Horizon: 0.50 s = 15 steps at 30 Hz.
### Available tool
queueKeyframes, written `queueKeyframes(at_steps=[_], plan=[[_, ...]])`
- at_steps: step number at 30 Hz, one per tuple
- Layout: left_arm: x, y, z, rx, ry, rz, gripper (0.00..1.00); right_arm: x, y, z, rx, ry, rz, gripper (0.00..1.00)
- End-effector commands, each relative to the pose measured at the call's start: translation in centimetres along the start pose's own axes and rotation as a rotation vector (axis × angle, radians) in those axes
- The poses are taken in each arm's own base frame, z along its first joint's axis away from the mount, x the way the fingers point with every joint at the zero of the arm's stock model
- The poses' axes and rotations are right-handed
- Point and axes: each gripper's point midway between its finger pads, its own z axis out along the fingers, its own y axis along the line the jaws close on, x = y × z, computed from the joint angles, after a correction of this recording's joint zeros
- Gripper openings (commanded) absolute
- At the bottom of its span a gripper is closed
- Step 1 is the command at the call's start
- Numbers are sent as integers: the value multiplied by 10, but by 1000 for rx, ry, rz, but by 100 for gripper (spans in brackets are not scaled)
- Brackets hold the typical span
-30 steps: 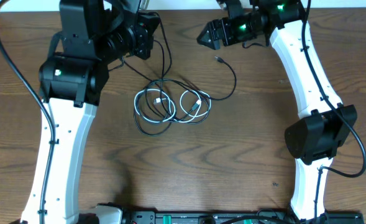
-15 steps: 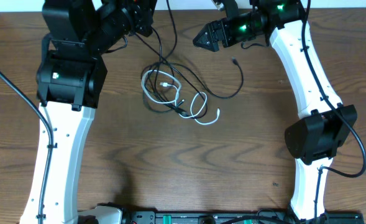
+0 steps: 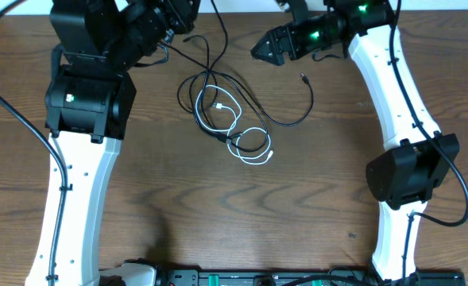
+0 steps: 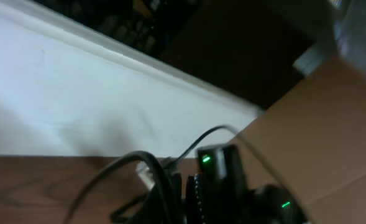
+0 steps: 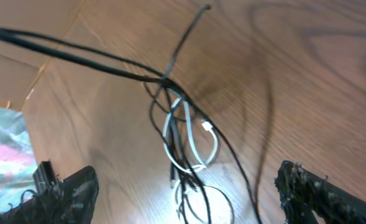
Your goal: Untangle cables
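Observation:
The black cable (image 3: 285, 121) and the white cable (image 3: 253, 155) lie tangled on the brown table (image 3: 241, 214), their loops crossing near the middle back. The black cable's free plug end (image 3: 305, 78) lies to the right. My left gripper (image 3: 187, 17) is at the table's back edge, shut on the black cable, which runs taut down to the tangle. In the left wrist view that black cable (image 4: 164, 186) crosses the bottom; the fingers are blurred. My right gripper (image 3: 264, 48) is open and empty behind and to the right of the tangle. The right wrist view shows its wide fingers (image 5: 189, 196) and the white loops (image 5: 198, 149).
A cardboard box (image 4: 332, 124) and a white wall (image 4: 77, 93) stand behind the table's back edge. The arm bases (image 3: 400, 175) flank the table left and right. A power strip (image 3: 218, 278) lies along the front edge.
My left gripper has risen toward the back edge with the black cable, dragging the tangle back and stretching its loops. The white cable's loops shifted right. The right gripper barely moved.

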Motion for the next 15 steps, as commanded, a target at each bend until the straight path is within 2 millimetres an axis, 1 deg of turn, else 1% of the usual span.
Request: queueKeyframes(at_steps=[1,3,6,9,11,12,14,15], plan=[[-7,-23,-8,60,-16,-207,8,3,-20,-6,54,5,8,89],[-2,-32,-5,81,-2,-231,8,6,-27,-11,74,9,29,89],[12,-45,2,108,35,-231,8,8,-34,-16,83,12,52,89],[33,-53,13,124,89,-184,8,10,-41,-21,94,12,77,89],[51,-51,23,117,138,-104,9,11,-45,-24,99,11,89,89],[63,-47,27,106,172,-59,17,12,-46,-25,101,12,94,89],[89,-35,36,74,253,28,41,12,-48,-27,104,12,98,89],[103,-27,39,56,300,68,56,12,-48,-27,104,12,99,89]])
